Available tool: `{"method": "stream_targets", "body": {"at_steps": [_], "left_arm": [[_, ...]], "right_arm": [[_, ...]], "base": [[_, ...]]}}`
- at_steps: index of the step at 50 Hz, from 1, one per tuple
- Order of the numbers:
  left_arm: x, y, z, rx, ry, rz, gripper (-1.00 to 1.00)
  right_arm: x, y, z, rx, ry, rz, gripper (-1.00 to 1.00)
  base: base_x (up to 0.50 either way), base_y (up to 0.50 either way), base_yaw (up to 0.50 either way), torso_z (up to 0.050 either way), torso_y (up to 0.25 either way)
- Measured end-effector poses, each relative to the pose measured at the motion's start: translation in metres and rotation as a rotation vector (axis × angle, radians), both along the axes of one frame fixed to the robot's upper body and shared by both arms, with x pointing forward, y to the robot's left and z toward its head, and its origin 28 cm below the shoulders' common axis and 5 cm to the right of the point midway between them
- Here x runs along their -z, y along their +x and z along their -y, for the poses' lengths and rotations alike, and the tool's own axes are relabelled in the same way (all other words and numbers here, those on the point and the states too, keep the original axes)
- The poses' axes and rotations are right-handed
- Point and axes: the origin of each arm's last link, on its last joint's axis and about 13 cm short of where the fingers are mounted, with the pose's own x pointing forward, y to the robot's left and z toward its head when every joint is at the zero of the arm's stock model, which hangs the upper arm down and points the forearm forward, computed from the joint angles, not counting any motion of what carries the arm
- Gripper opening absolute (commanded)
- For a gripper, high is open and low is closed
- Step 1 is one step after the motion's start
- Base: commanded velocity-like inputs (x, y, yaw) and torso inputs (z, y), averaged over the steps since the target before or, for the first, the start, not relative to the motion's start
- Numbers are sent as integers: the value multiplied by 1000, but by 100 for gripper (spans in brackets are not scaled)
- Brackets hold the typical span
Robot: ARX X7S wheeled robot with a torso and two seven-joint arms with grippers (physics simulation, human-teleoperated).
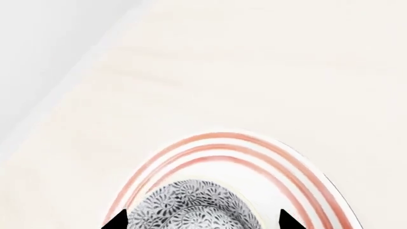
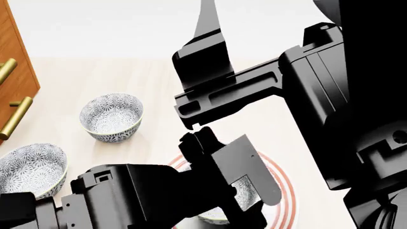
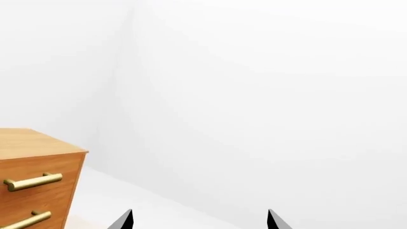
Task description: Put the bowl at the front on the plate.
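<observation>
You have a pale wood-grain tabletop (image 2: 159, 81) under everything. Directly on it sits the plate (image 2: 287, 202), white with thin red rings, near the front edge of your head view — mostly hidden behind the arms. To its left, well apart from it, stand two flowered bowls: one further back (image 2: 111, 117), one at the left edge (image 2: 28, 169).

Our head camera looks steeply down over both arms at the tabletop (image 2: 159, 81). Our left wrist camera sits close above the plate (image 1: 190, 148), which both views share. Our right wrist camera faces a wooden cabinet (image 3: 32, 157) and blank wall.
</observation>
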Motion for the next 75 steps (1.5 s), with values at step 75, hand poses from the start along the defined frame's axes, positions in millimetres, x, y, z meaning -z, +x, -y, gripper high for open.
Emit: {"method": "stream_targets", "body": {"at_steps": [75], "left_arm": [[-27, 74, -82, -580, -384, 145, 100]], "right_arm": [[8, -1, 12, 47, 52, 68, 100]], "base": [[0, 0, 0, 0, 0]]}}
